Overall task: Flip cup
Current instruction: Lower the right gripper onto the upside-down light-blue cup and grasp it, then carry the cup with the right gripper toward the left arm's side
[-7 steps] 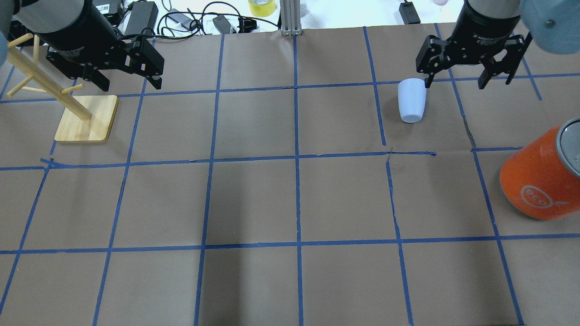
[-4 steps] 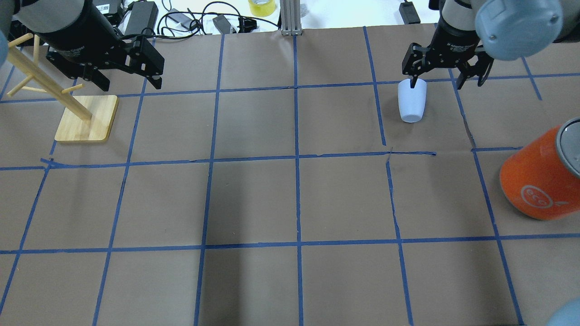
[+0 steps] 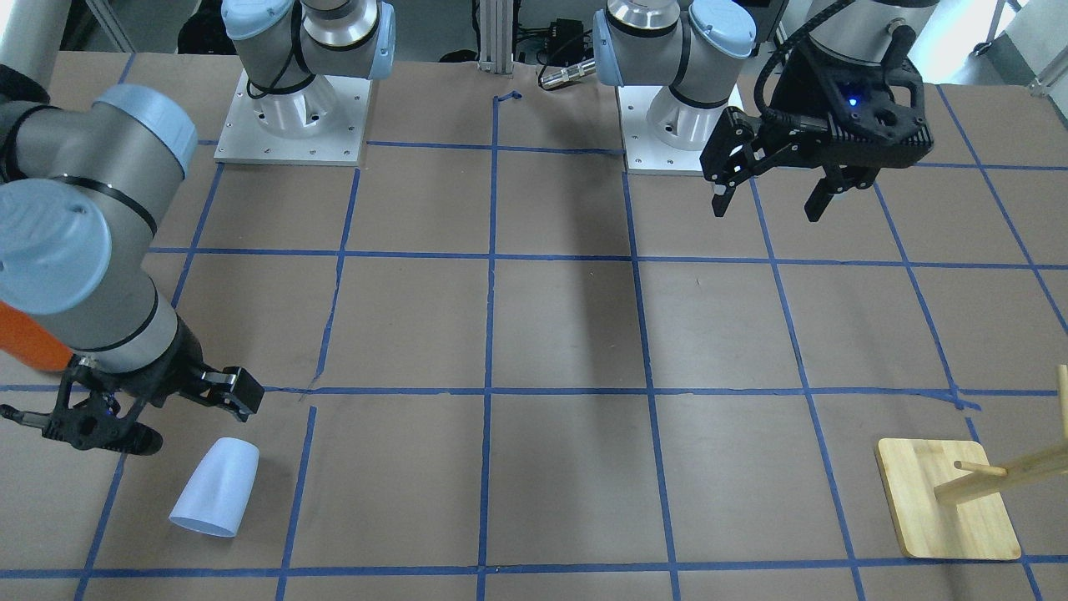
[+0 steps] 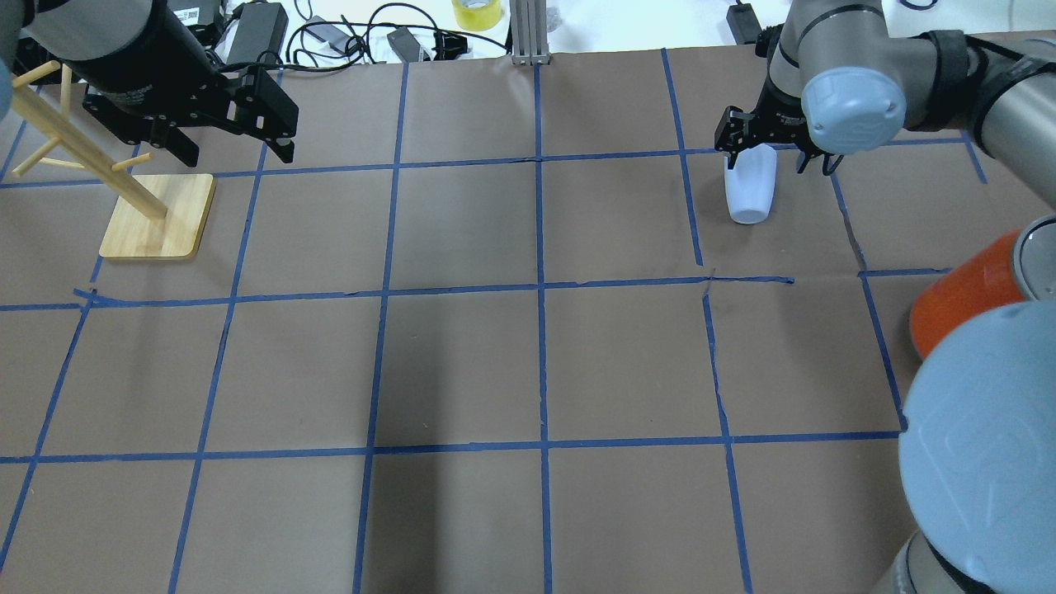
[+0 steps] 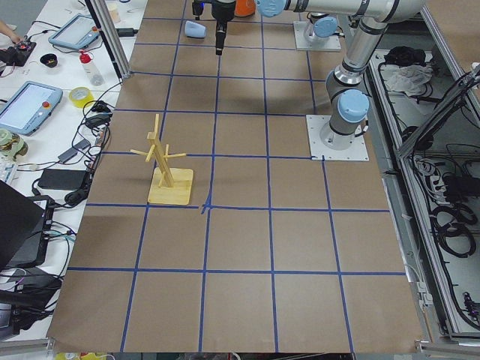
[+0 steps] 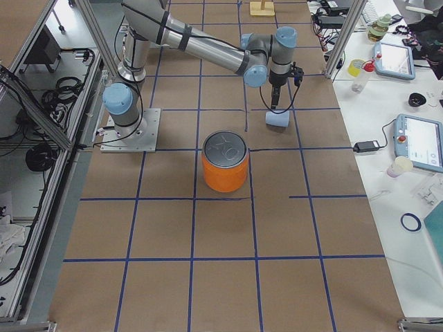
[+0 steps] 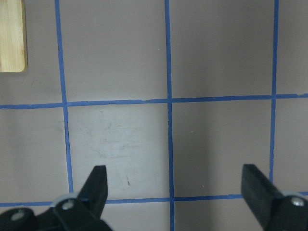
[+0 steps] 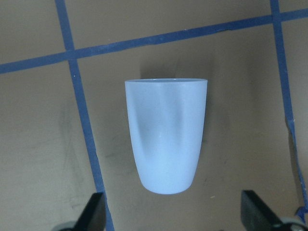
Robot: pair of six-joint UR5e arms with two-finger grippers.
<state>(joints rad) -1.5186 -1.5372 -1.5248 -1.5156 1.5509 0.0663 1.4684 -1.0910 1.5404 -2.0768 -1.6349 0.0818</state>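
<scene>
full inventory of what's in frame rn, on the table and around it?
small pale lavender-blue plastic cup: 1, lavender-blue, lying on its side on the table's right half, rim pointing away from the robot.
large orange can with grey top: 1, orange, upright, right side, nearer the robot than the cup.
wooden peg rack on a square base: 1, pale wood, left half.
brown-papered table with blue tape grid: 1, brown.
yellow tape roll: 1, yellow, past the table's far edge.
black power bricks and cables: several, black, same far edge.
left claw: 1, black, open, above bare table near the rack.
right claw: 1, black, open, at the cup, not closed on it.
</scene>
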